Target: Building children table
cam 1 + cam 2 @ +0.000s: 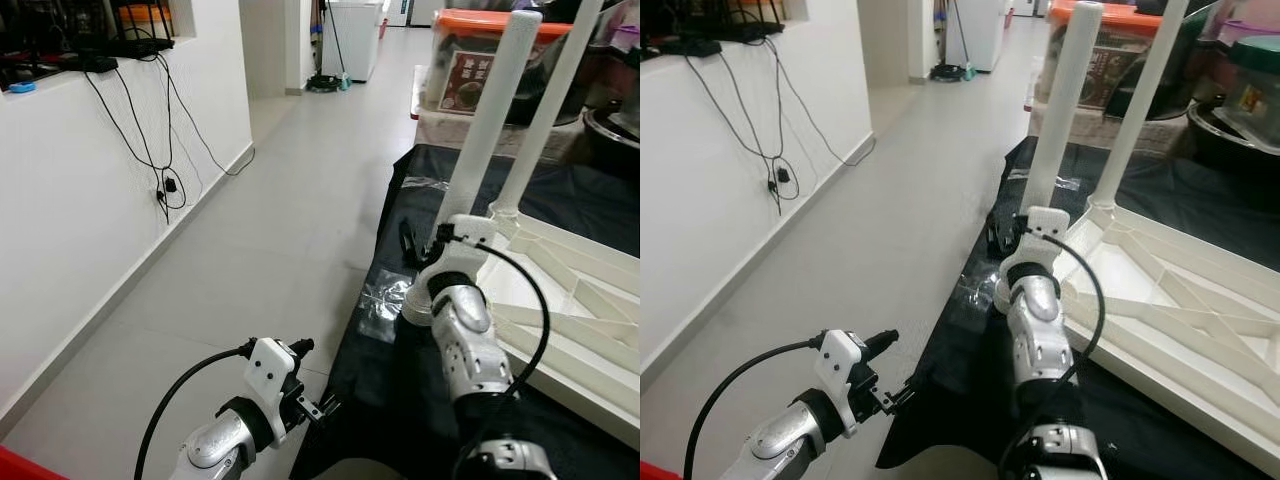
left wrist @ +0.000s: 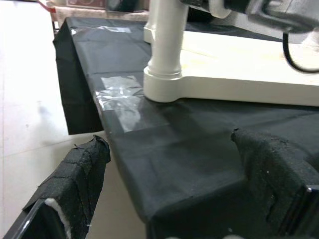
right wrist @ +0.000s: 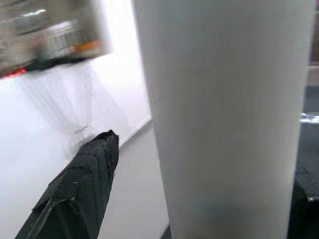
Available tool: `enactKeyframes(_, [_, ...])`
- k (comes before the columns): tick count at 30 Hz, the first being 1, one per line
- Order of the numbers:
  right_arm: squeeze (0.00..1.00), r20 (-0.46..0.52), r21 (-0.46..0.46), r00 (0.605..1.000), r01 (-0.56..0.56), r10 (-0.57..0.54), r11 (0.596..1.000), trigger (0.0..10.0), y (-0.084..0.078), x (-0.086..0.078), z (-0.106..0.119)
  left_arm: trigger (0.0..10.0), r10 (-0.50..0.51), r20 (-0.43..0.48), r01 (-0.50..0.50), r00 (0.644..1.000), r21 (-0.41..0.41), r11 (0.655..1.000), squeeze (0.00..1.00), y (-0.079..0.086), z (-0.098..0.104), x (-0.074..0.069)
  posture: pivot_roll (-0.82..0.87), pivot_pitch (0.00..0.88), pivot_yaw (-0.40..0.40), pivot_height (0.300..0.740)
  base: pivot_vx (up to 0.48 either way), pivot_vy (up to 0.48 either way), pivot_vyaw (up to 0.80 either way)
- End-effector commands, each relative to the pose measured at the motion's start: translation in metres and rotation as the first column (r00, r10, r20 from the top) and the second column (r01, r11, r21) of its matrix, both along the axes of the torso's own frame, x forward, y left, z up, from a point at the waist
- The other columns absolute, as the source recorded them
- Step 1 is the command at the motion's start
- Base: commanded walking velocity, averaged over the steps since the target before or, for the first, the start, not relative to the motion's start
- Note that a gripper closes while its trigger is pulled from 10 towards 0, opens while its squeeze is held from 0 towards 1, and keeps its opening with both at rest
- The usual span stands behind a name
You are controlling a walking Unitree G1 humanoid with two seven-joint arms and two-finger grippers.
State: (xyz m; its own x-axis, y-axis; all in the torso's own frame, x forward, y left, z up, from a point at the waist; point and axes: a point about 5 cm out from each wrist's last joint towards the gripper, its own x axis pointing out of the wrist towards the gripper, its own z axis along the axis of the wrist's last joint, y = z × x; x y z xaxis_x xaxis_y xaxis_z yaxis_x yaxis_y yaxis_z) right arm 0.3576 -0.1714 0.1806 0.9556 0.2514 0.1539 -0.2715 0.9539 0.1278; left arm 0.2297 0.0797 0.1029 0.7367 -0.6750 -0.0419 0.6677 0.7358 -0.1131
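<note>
Where black cloth (image 1: 400, 400) ends, open floor (image 1: 250, 250)

White plastic for the upturned children table (image 1: 560, 290) and its two round legs (image 1: 492, 120). Black cloth (image 1: 400, 390) over the desk, patched with clear glossy tape (image 1: 380, 300). Pale grey tiled floor (image 1: 260, 250), white wall (image 1: 70, 200) with black cables (image 1: 160, 130) dangling. Silver arms with black joints and black cords; white camera housings at the wrists. Black, fabric-wrapped fingers (image 2: 75, 184) on the left hand (image 2: 169, 199), same black wrap on the right hand (image 3: 199, 174). Orange lid (image 1: 480, 20) on a clear box behind.
</note>
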Motion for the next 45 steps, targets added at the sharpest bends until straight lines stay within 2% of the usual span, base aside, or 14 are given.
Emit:
enactKeyframes(1, [0.00,-0.041,-0.014,0.936,-0.351,0.351,0.936,10.0,0.034,-0.004,-0.002,10.0,-0.005,-0.013,0.005,1.000,-0.006,1.000,0.00,-0.002,-0.001,0.000,0.07,0.000,-0.042,0.740,0.000,0.000,0.00])
enactKeyframes(5, [0.00,-0.083,-0.030,0.842,-0.536,0.533,0.843,10.0,0.042,-0.012,-0.007,10.0,-0.004,-0.012,0.004,1.000,-0.005,1.000,0.00,-0.001,-0.001,0.001,0.07,0.000,-0.042,0.740,0.000,0.000,0.00])
enactKeyframes(6, [0.00,-0.130,-0.045,0.700,-0.712,0.703,0.701,10.0,0.051,-0.023,-0.011,10.0,-0.004,-0.011,0.003,1.000,-0.004,1.000,0.00,-0.001,-0.001,0.001,0.07,0.000,-0.042,0.740,0.000,0.000,0.00])
enactKeyframes(9, [0.00,-0.164,-0.065,0.588,-0.808,0.792,0.586,10.0,0.057,-0.029,-0.014,10.0,-0.003,-0.010,0.003,1.000,-0.003,1.000,0.00,-0.001,-0.001,0.001,0.07,0.000,-0.042,0.740,0.000,0.000,0.00])
enactKeyframes(14, [0.00,-0.232,-0.117,0.488,-0.873,0.841,0.474,10.0,0.062,-0.030,-0.019,10.0,0.000,-0.008,0.000,1.000,-0.001,1.000,0.00,-0.001,-0.001,0.001,0.08,0.000,-0.048,0.740,0.000,0.000,0.00])
enactKeyframes(15, [0.00,-0.232,-0.117,0.488,-0.873,0.841,0.474,10.0,0.062,-0.030,-0.019,10.0,0.000,-0.008,0.000,1.000,-0.001,1.000,0.00,-0.001,-0.001,0.001,0.08,0.000,-0.048,0.740,0.000,0.000,0.00])
enactKeyframes(16, [0.00,-0.239,-0.139,0.492,-0.870,0.837,0.472,3.3,0.063,-0.027,-0.020,10.0,0.001,-0.007,-0.001,1.000,-0.002,1.000,0.00,-0.002,-0.001,0.001,0.08,0.000,-0.047,0.740,0.000,0.000,0.00])
enactKeyframes(17, [0.00,-0.239,-0.139,0.492,-0.870,0.837,0.472,3.3,0.063,-0.027,-0.020,10.0,0.001,-0.007,-0.001,1.000,-0.002,1.000,0.00,-0.002,-0.001,0.001,0.08,0.000,-0.047,0.740,0.000,0.000,0.00])
enactKeyframes(18, [0.00,-0.252,-0.165,0.528,-0.849,0.811,0.501,0.0,0.062,-0.023,-0.021,10.0,0.002,-0.007,-0.002,1.000,-0.001,1.000,0.00,-0.001,-0.001,0.001,0.08,0.000,-0.049,0.740,0.000,0.000,0.00])
enactKeyframes(27, [0.00,-0.210,-0.274,0.855,-0.517,0.475,0.811,0.0,0.046,0.004,-0.018,10.0,0.001,-0.011,-0.001,1.000,-0.005,1.000,0.00,-0.001,-0.001,-0.001,0.07,0.000,-0.042,0.740,0.000,0.000,0.00])
enactKeyframes(31, [0.00,-0.201,-0.254,0.978,-0.113,0.062,0.961,0.0,0.019,0.018,-0.019,10.0,-0.001,-0.015,0.001,1.000,-0.007,1.000,0.00,0.000,-0.001,-0.001,0.07,0.000,-0.041,0.740,0.000,0.000,0.00])
enactKeyframes(34, [0.00,-0.198,-0.209,0.936,0.250,-0.291,0.945,0.0,-0.005,0.019,-0.020,10.0,-0.004,-0.016,0.004,1.000,-0.007,1.000,0.00,0.000,-0.001,0.000,0.07,0.000,-0.039,0.740,0.000,0.000,0.00])
enactKeyframes(38, [0.00,-0.211,-0.184,0.890,0.370,-0.404,0.911,0.0,-0.011,0.016,-0.022,10.0,-0.004,-0.017,0.004,1.000,-0.006,1.000,0.00,0.000,-0.001,0.000,0.07,0.000,-0.039,0.740,0.000,0.000,0.00])
enactKeyframes(45, [0.00,-0.350,-0.055,0.620,0.735,-0.702,0.676,0.0,-0.007,-0.001,-0.036,10.0,-0.001,-0.014,0.001,1.000,-0.002,1.000,0.00,0.000,-0.001,0.000,0.08,0.000,-0.049,0.740,0.000,0.000,0.00])
